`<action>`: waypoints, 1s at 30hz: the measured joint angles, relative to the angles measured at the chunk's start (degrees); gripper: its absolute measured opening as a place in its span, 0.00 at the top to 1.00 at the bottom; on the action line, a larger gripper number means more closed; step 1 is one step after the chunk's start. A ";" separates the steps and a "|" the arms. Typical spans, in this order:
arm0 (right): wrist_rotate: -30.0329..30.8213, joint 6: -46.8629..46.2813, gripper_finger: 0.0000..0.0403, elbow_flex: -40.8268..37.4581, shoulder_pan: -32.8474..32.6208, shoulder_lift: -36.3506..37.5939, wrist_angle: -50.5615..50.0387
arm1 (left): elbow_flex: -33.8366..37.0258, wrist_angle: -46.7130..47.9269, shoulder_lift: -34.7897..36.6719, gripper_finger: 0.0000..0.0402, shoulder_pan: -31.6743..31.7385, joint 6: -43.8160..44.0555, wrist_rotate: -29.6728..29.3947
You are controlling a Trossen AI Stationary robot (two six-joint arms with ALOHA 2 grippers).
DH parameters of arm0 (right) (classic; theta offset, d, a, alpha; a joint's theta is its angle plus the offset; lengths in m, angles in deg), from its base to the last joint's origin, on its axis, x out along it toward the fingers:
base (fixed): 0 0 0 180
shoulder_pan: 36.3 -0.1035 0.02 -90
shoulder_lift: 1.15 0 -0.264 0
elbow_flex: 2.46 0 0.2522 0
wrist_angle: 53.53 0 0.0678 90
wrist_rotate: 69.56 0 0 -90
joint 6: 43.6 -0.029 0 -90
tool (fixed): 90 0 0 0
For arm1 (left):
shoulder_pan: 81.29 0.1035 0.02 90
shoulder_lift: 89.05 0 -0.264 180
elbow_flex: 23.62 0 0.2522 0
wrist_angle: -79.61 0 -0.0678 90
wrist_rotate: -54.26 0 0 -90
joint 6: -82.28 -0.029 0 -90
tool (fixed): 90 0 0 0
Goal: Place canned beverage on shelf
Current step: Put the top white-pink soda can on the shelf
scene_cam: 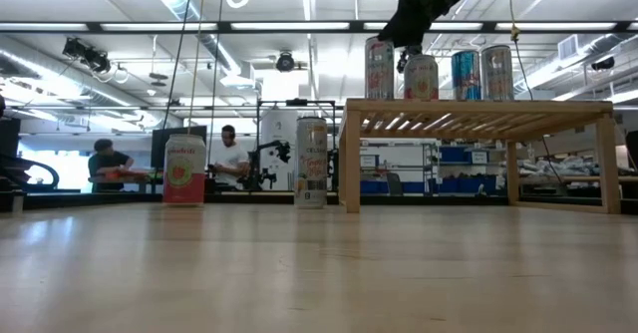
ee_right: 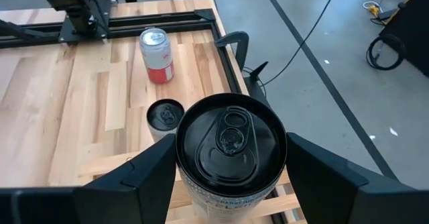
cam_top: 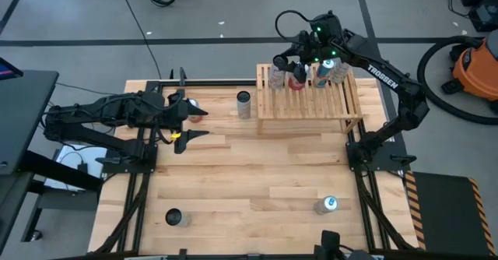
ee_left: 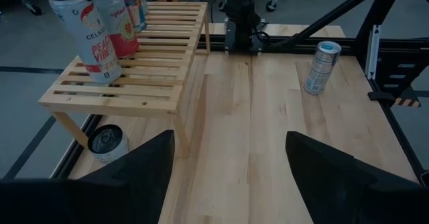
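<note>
Plainly, the can (ee_right: 231, 150) under my right claw (ee_right: 231, 184) is a stiff, thin-walled cylinder: rigid enough for a firm squeeze across its round body, yet I judge too hard a pinch would dent it. Its painted side looks smooth and likely slippery, and it is tall and narrow, so it should tip easily on the slats if nudged high up. If full, it will have some weight; I cannot tell that from here. The sensible place to hold it is around the upper body, one finger on each side.

That is where my right claw sits. It is up over the far left end of the shelf (cam_top: 334, 108), with its fingers standing on either side of the black-topped can and no visible gap to either of them. So the jaws are only about as wide as the can, and I have it between them. The can stands upright on the shelf, in a row with other cans (scene_cam: 478, 74) beside it.

My left claw (ee_left: 228, 163) waits high over the left side of the worktop (cam_top: 257, 174), fingers parted and holding nothing. Loose cans remain on the worktop: a red and white one (ee_right: 156, 55) near the left arm, a dark-topped one (cam_top: 244, 103) just beside the shelf, a blue-topped one (cam_top: 327, 205) near the front right, and a dark one (cam_top: 174, 217) front left.
</note>
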 joint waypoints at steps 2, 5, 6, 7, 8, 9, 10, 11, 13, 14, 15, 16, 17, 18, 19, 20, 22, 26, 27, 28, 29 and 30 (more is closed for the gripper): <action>-0.26 0.00 0.35 0.00 -0.02 0.00 -0.07 | 0.00 0.02 0.00 0.29 0.00 0.00 0.00; -0.36 0.06 0.33 0.00 -0.02 0.00 -0.07 | 0.00 0.00 0.00 0.29 0.00 0.00 0.00; -0.42 0.23 0.33 0.00 -0.02 0.00 -0.07 | 0.00 0.02 0.00 0.29 0.00 0.00 0.00; -0.47 0.38 0.33 0.00 -0.02 0.00 -0.07 | 0.00 0.00 0.00 0.29 0.00 0.00 0.00; -0.58 0.58 0.33 0.00 -0.02 0.00 -0.08 | 0.00 0.00 0.00 0.29 0.00 0.00 0.00; -0.75 0.88 0.33 0.00 -0.02 0.00 -0.09 | 0.00 0.00 0.00 0.29 0.00 0.00 0.00; -0.87 1.18 0.33 0.00 -0.02 -0.02 -0.11 | 0.00 0.00 0.00 0.29 0.00 0.00 0.00; -0.91 1.34 0.33 0.00 -0.02 -0.02 -0.11 | 0.00 0.00 0.00 0.29 0.00 0.02 0.00; -0.91 1.40 0.32 0.00 -0.04 -0.02 -0.11 | 0.00 0.00 0.00 0.29 0.00 0.02 0.00; -0.91 1.40 0.32 0.00 -0.04 -0.02 -0.11 | 0.00 0.00 0.00 0.29 0.00 0.02 0.00; -0.89 1.40 0.32 0.00 -0.04 -0.02 -0.11 | 0.00 0.00 0.00 0.29 0.00 0.06 0.00; -0.87 1.40 0.32 0.00 -0.04 -0.02 -0.11 | 0.00 0.00 0.00 0.29 0.00 0.07 0.00; -0.85 1.40 0.32 0.00 -0.04 -0.02 -0.09 | 0.00 0.00 0.00 0.29 0.00 0.08 0.00; -0.85 1.37 0.32 0.00 -0.04 -0.02 -0.09 | 0.00 0.00 0.00 0.29 0.00 0.11 0.00; -0.83 1.35 0.32 0.00 -0.04 -0.02 -0.09 | 0.00 0.02 0.00 0.29 0.00 0.11 0.00; -0.82 1.33 0.32 0.00 -0.04 -0.02 -0.09 | 0.00 0.01 0.00 0.29 0.00 0.11 0.00; -0.80 1.38 0.32 0.00 -0.04 -0.02 -0.09 | 0.00 0.00 0.00 0.29 0.00 0.10 0.00; -0.70 1.40 0.32 0.00 -0.05 -0.02 -0.09 | 0.00 0.00 0.00 0.29 0.00 0.09 0.00; -0.69 1.40 0.32 0.00 -0.06 -0.02 -0.07 | 0.00 0.00 0.00 0.29 0.00 0.09 0.00; -0.67 1.44 0.32 0.00 -0.06 -0.02 -0.07 | 0.00 0.01 0.00 0.29 0.00 0.09 0.00; -0.67 1.49 0.32 0.00 -0.06 -0.02 -0.06 | 0.00 0.00 0.00 0.29 0.00 0.09 0.00; -0.67 1.56 0.32 0.00 -0.06 -0.02 -0.03 | 0.00 0.00 0.00 0.29 0.00 0.09 0.00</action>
